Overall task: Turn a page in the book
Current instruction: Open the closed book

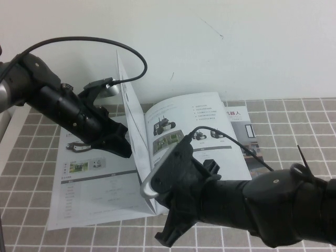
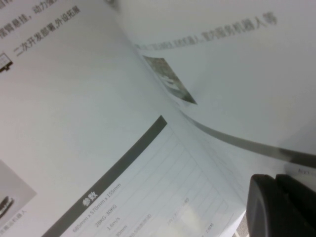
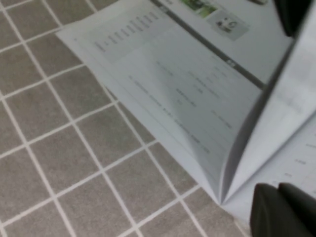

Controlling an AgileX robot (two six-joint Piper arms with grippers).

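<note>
The book [image 1: 84,199] lies open on the tiled table, with glossy white pages, small vehicle photos and dark bars. One page [image 1: 131,110] stands nearly upright along the spine. My left gripper [image 1: 125,147] reaches in from the left and is shut on nothing. In the left wrist view its gripper [image 2: 279,197] shows both jaws together against the curved page [image 2: 237,74]. My right gripper [image 1: 167,236] hangs shut at the book's near edge. In the right wrist view this gripper [image 3: 281,207] holds nothing and hovers over the book [image 3: 173,84] beside the spine's near end.
A second brochure [image 1: 239,118] with dark print lies under the book's far right corner. The grey tiled table [image 1: 294,126] runs back to a white wall. My bulky right arm [image 1: 273,210] covers the near right part of the table.
</note>
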